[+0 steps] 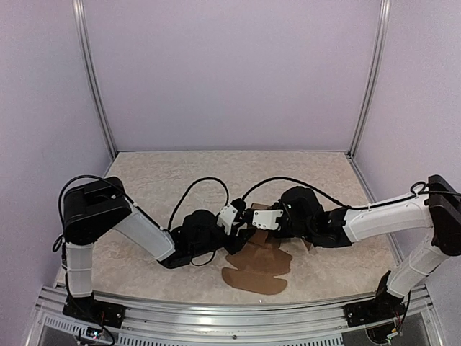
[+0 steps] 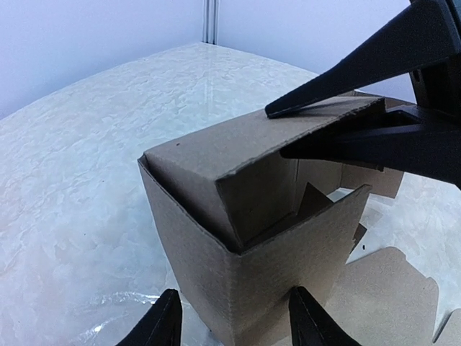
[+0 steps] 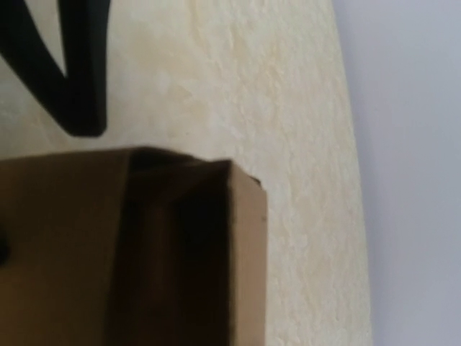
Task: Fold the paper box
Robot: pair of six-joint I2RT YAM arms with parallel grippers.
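One paper box [image 2: 209,162] stands upright on the table [image 2: 94,144], half formed, and it is the only container here. Its open top shows nothing but its own cardboard: one panel folded over the mouth with its end turned down inside, and one small pointed tab [image 2: 311,200] beyond it. The box sits directly ahead of the left gripper [image 2: 234,290], with its near lower corner between the two fingers. That gripper stands roughly half open. One finger [image 2: 164,324] is right at the left wall and the other overlaps the right wall, but I cannot tell whether they press the cardboard. The right gripper [image 2: 274,132] reaches in from the far side of the box, its jaws only a little apart. Its upper finger [image 2: 360,65] lies on the folded top panel and its lower finger [image 2: 374,148] runs beneath it, so the panel's edge is between them; I cannot tell whether it is pinched. Beside the left gripper's right finger, an unfolded rounded flap [image 2: 389,288] of the same sheet lies flat on the table. In all there are two grippers, each with two fingers, and one box.
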